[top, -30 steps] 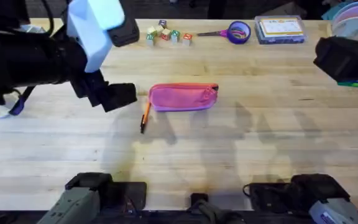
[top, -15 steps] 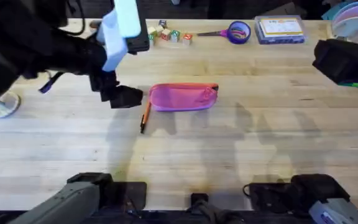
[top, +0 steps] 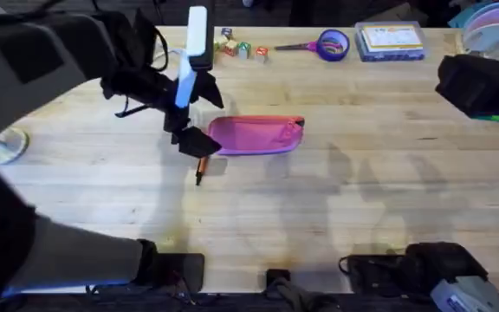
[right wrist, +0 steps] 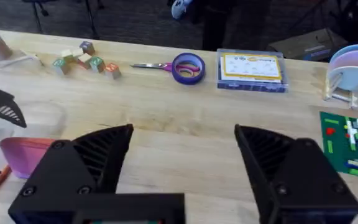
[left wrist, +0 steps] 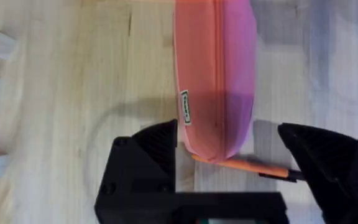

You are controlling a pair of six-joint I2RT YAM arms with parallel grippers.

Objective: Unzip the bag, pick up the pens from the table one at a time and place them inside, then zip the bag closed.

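Table (top: 336, 199), bag (top: 254, 136) end under left gripper (top: 199, 144).

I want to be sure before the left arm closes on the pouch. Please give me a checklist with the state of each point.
1. Left gripper open: ok.
2. Bag end lies between its fingers: ok.
3. Zipper closed, so unzipping is pending: ok.
4. Zipper pull located: cannot tell.
5. Orange pen under the bag end, could be pinched too: not ok.
6. Right gripper open, away from the bag: ok.
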